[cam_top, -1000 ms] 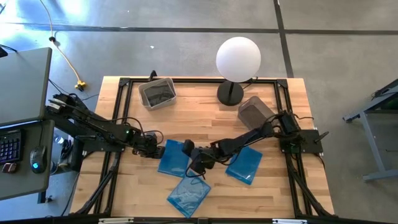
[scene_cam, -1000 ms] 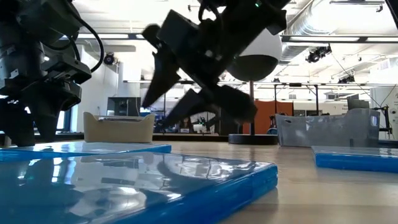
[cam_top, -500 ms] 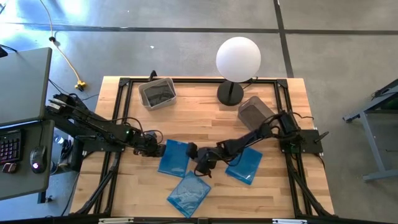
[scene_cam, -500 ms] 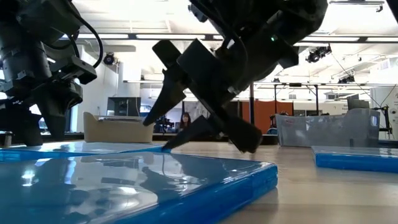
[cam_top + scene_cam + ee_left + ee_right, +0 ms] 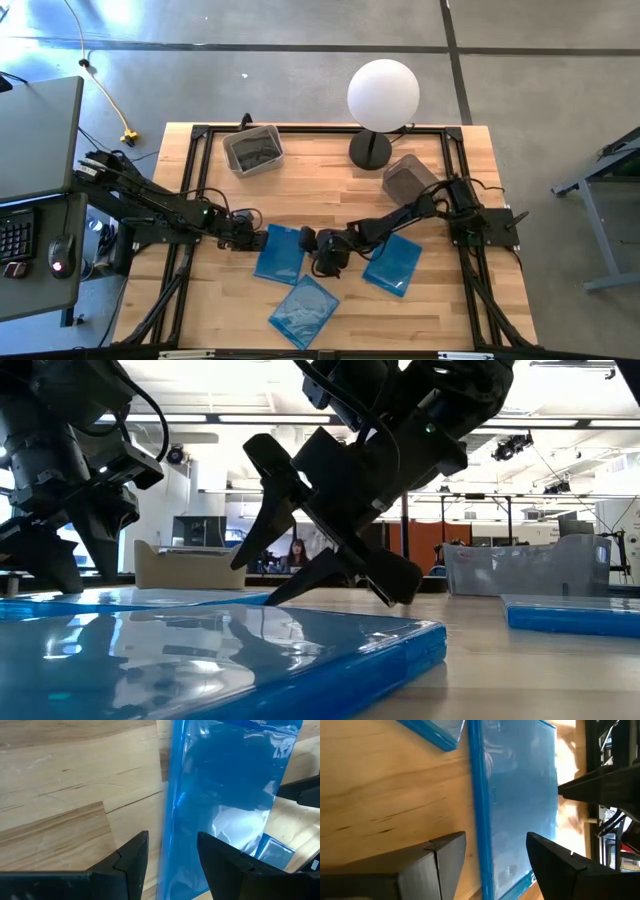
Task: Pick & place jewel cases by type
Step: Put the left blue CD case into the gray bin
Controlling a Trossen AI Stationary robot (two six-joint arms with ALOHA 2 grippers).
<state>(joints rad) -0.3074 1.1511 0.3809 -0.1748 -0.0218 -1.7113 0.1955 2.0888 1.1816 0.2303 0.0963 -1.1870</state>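
The three jewel cases [image 5: 279, 252] [image 5: 303, 311] [image 5: 393, 264] were translucent blue with pale glare streaks. The tabletop [image 5: 320, 180] was light wood with a visible plank grain, bordered by a black frame [image 5: 300, 130]. Both arms and the left end effector [image 5: 258, 237] and right end effector [image 5: 312, 240] were black. One bin [image 5: 252, 149] was grey, the other [image 5: 410, 180] darker grey. The lamp [image 5: 383, 95] had a white globe on a black base

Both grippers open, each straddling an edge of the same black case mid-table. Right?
Not black: the case both straddle is translucent blue, as the high view and both wrist views show. Left gripper and right gripper are open, one at each edge.
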